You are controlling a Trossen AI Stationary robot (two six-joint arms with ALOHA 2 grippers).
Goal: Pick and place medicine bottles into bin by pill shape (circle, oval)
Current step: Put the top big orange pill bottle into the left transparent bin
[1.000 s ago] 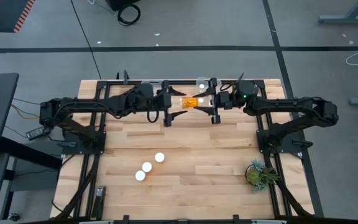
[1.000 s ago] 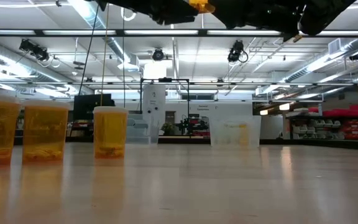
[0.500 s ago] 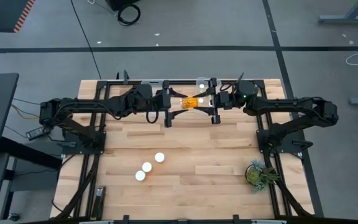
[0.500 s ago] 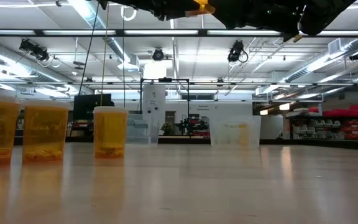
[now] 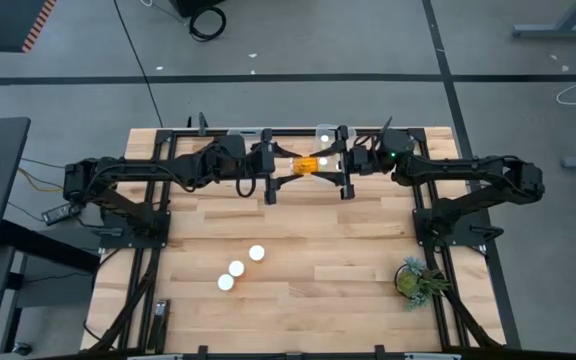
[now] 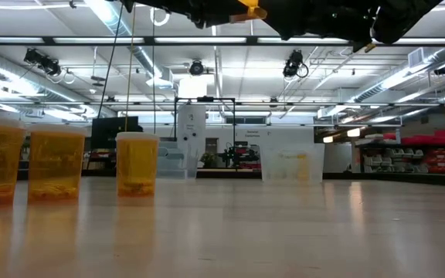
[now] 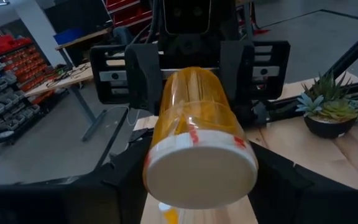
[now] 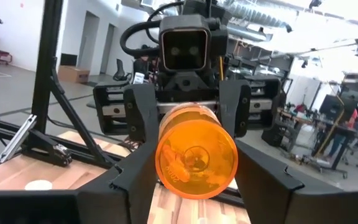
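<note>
One medicine bottle [image 5: 308,164], amber with a white cap, lies level in the air over the table's far middle. It shows at the top edge of the low view [image 6: 249,8]. My right gripper [image 8: 196,180] is shut on its base end. My left gripper [image 7: 201,183] faces it from the other side, its fingers closed onto the cap end. Three more bottles stand upright on their bases near the front left [image 5: 236,268], amber in the low view [image 6: 56,164]. My left gripper has the white cap [image 7: 153,177] between its two fingers, one at each side. The fingers come level from the table's left, along the bottle. My right gripper pinches the amber body near its base [image 8: 166,171], level from the table's right, along the bottle. The bottle lies level, high above the table.
A small potted plant [image 5: 414,279] stands at the front right. A clear container [image 6: 292,164] sits at the table's far side in the low view. Bare wood lies between the arms and the three standing bottles.
My left gripper's fingers have closed in from wide open onto the cap end of the bottle. Both arms and the bottle have stayed where they were.
</note>
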